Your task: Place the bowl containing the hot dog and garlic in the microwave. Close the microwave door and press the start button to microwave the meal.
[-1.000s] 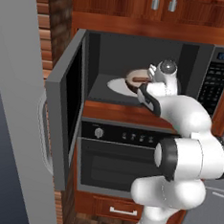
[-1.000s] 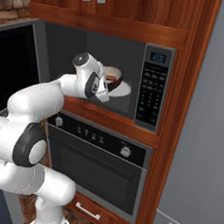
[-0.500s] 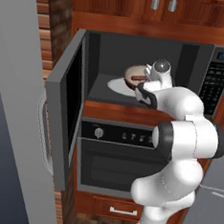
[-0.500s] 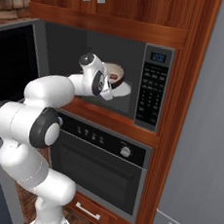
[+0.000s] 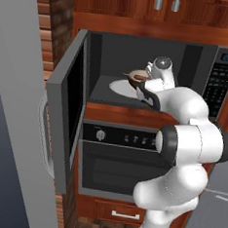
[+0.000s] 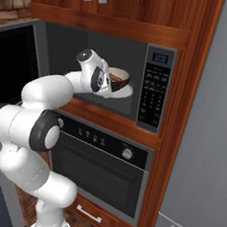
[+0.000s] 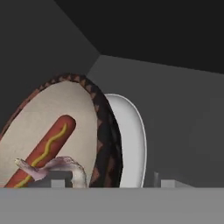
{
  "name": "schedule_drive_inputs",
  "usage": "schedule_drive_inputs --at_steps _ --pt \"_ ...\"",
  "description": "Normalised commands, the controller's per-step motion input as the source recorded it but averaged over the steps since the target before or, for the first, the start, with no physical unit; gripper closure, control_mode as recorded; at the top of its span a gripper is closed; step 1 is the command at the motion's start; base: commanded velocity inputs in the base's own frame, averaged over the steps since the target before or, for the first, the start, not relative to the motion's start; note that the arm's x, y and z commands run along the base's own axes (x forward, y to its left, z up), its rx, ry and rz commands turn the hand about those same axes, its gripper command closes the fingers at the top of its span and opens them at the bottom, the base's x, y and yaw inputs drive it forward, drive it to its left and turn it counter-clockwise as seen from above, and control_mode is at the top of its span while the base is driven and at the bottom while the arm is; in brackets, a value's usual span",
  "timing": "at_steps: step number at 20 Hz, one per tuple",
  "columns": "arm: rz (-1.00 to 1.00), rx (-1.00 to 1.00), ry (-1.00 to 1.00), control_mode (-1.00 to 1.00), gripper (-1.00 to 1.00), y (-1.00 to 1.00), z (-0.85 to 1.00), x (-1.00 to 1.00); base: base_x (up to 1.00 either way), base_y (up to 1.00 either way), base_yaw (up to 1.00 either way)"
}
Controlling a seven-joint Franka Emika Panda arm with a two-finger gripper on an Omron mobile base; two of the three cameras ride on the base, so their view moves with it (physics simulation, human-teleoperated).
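The microwave [image 5: 217, 86] [image 6: 152, 92] stands with its door [image 5: 67, 112] swung wide to the left. Inside, the dark brown bowl [image 5: 135, 77] [image 6: 119, 79] [image 7: 65, 113] sits on the white turntable plate [image 5: 117, 87] [image 6: 128, 92] [image 7: 133, 144]. The hot dog [image 7: 46, 151] with a mustard line and the pale garlic [image 7: 65, 165] lie in it. My gripper [image 5: 140, 85] [image 6: 110, 84] [image 7: 111, 183] reaches into the cavity, open. Its fingertips [image 7: 168, 183] straddle the bowl's near rim without touching it.
The knobbed oven [image 5: 126, 161] [image 6: 99, 168] sits under the microwave, with a drawer [image 5: 119, 214] below. Wooden cabinets hang above. A grey steel fridge [image 6: 206, 145] stands to the right. A tall grey panel [image 5: 12, 126] rises close behind the open door.
The jaws have opened off the bowl's rim, and the bowl stays on the plate. The arm's elbow has swung up and right.
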Motion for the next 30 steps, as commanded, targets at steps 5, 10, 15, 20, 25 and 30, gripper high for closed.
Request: schedule_drive_inputs --at_steps 5,10,15,20,25,30 --pt "0.00 -0.04 -0.27 -1.00 -1.00 0.06 0.03 -0.71 0.00 0.00 0.00" --pt "0.00 -0.05 -0.17 -1.00 -1.00 0.04 0.23 -1.00 0.00 0.00 0.00" --pt "0.02 -0.09 -0.01 -1.00 -1.00 0.00 0.73 -1.00 0.00 0.00 0.00" --pt "0.19 -0.20 0.08 -1.00 -1.00 0.15 0.75 -1.00 0.00 0.00 0.00" --pt "0.39 -0.44 0.16 -1.00 -1.00 0.46 0.50 -1.00 0.00 0.00 0.00" --pt "0.44 -0.61 0.14 -1.00 -1.00 0.52 0.41 -1.00 0.00 0.00 0.00"
